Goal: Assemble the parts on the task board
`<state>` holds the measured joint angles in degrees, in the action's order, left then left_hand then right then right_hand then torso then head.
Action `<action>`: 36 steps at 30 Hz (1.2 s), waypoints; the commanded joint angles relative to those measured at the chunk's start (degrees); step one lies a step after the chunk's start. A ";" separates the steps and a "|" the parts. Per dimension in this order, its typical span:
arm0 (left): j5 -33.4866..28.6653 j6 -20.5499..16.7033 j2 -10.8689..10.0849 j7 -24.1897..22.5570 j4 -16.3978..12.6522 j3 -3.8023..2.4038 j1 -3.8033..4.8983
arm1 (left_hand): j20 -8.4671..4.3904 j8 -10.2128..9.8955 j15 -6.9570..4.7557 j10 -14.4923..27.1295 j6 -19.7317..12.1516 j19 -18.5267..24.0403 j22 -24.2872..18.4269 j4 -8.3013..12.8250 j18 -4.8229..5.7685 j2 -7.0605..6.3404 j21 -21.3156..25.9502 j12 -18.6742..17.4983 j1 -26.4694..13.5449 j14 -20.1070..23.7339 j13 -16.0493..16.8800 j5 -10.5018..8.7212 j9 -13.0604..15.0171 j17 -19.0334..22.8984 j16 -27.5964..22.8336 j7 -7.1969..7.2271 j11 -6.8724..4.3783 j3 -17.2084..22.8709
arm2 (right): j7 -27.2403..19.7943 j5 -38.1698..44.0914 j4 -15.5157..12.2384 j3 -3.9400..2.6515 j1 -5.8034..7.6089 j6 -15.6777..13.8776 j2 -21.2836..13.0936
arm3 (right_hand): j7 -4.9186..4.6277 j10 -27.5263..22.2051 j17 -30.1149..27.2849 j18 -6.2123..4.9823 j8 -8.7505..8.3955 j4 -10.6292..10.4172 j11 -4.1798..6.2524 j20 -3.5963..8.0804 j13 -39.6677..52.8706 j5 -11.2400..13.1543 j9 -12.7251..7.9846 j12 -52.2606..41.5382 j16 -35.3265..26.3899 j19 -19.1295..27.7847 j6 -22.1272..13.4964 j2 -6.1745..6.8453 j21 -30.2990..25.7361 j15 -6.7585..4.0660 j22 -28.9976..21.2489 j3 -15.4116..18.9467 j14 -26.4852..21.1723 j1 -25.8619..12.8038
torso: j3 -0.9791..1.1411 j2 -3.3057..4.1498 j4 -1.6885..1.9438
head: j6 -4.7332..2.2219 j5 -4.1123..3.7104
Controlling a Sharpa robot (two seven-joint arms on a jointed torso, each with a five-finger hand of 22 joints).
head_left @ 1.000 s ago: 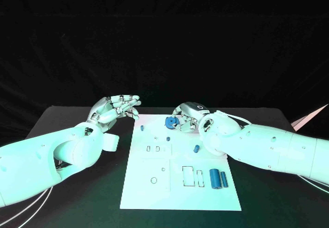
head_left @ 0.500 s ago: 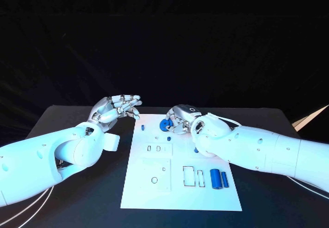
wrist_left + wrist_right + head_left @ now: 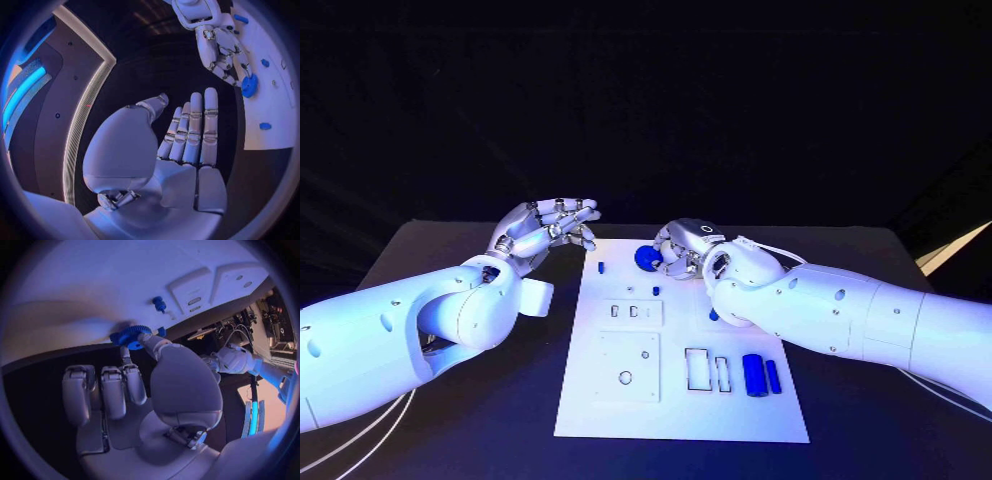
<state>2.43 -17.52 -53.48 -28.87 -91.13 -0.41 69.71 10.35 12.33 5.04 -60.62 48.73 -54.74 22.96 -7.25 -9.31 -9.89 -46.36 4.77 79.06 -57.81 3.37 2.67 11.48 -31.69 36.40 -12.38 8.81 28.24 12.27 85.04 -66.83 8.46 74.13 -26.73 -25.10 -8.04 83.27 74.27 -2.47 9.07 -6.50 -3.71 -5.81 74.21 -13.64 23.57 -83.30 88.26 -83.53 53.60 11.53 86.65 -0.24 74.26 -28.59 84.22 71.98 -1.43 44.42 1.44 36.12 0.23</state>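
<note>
My right hand (image 3: 681, 247) sits over the far end of the task board (image 3: 678, 400), fingers closed around a blue gear (image 3: 648, 258). In the right wrist view the thumb (image 3: 152, 344) and a fingertip pinch that toothed wheel (image 3: 129, 335) just above the white plate (image 3: 94, 285); I cannot tell whether the gear touches the board. My left hand (image 3: 545, 228) hangs raised off the board's far left corner, fingers held together and loosely curled, with nothing in it; the left wrist view shows its palm (image 3: 181, 150) bare.

On the board, a small blue peg (image 3: 600, 267) stands just left of the gear, and another small blue part (image 3: 655, 291) sits nearer me. A blue piece (image 3: 713, 314) shows beside my right forearm. Near the board's right edge two blue cylinders (image 3: 760, 375) lie side by side, next to rectangular slots (image 3: 702, 369). A raised white block with slots (image 3: 629, 312) and a larger square plate (image 3: 629, 365) occupy the board's left half.
</note>
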 commanded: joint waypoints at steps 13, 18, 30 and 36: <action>0.04 0.24 0.04 0.02 -0.03 -0.04 0.06 | -0.33 0.52 -0.15 -0.26 -0.08 1.26 1.20 0.68 -1.18 0.01 -0.97 -0.53 -1.14 0.47 0.80 0.57 1.15 -0.91 1.25 -0.25 0.16 1.39 | -0.14 0.02 -0.46 0.24 -0.44 0.81 -0.81 | -0.12 1.37 13.05 1.67 1.96 0.30 0.34 0.38 8.70 -0.51 1.35 -0.86 0.70 -4.69 1.47 -0.70 0.81 -0.45 13.61 -2.20 5.17 -1.75 | 0.12 -0.02 -0.08 | 0.15 0.13; 0.04 0.26 0.00 0.03 -0.04 -0.04 0.06 | -0.33 0.52 -0.15 -0.26 -0.08 1.26 1.20 0.68 -1.18 0.01 -0.97 -0.53 -1.14 0.47 0.80 0.57 1.15 -0.91 1.25 -0.25 0.16 1.39 | -0.34 -0.06 -1.37 0.24 -0.48 0.83 -1.29 | -0.14 1.37 13.07 1.64 1.95 0.25 0.32 0.37 8.70 -0.47 1.36 -0.85 0.71 -4.62 1.44 -0.66 0.71 -0.43 13.53 -2.17 5.18 -1.89 | 0.11 -0.01 -0.15 | 0.20 0.16; 0.04 0.25 0.00 0.06 0.04 -0.04 0.06 | -0.33 0.52 -0.15 -0.26 -0.08 1.26 1.20 0.68 -1.18 0.01 -0.97 -0.53 -1.14 0.47 0.80 0.57 1.15 -0.91 1.25 -0.25 0.16 1.39 | 0.03 -0.05 -1.71 0.25 -0.52 0.22 -1.54 | -0.16 1.35 13.02 1.65 1.96 0.19 0.29 0.35 8.69 -0.15 1.39 -0.83 0.68 -4.63 1.42 -0.64 0.73 -0.39 13.55 -2.13 5.16 -2.09 | 0.07 -0.04 -0.04 | 0.20 0.02; 0.04 0.26 -0.02 0.08 0.03 -0.04 0.06 | -0.33 0.52 -0.15 -0.26 -0.08 1.26 1.20 0.68 -1.18 0.01 -0.97 -0.53 -1.14 0.47 0.80 0.57 1.15 -0.91 1.25 -0.25 0.16 1.39 | 0.71 0.02 -1.46 0.25 -0.52 -0.62 -1.62 | -0.16 1.36 13.03 1.65 1.97 0.15 0.28 0.33 8.71 0.08 1.42 -0.83 0.69 -4.63 1.42 -0.63 0.71 -0.38 13.55 -2.11 5.17 -2.24 | 0.07 -0.01 -0.07 | 0.20 -0.03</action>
<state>2.43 -17.44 -53.54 -28.73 -91.01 -0.41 69.71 10.35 12.33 5.04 -60.62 48.73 -54.75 23.00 -7.25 -9.31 -9.89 -46.36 4.77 79.06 -57.81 3.36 2.67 11.49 -31.70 36.40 -12.38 8.81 28.24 12.81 84.95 -68.30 8.70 73.63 -27.07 -26.67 -7.97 83.27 74.27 -2.44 9.76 -6.50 -3.72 -5.81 74.22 -13.95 24.46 -83.30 88.26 -83.53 54.28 10.64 86.65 -0.24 74.26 -28.59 84.22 71.10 -1.35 44.39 1.37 36.32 0.22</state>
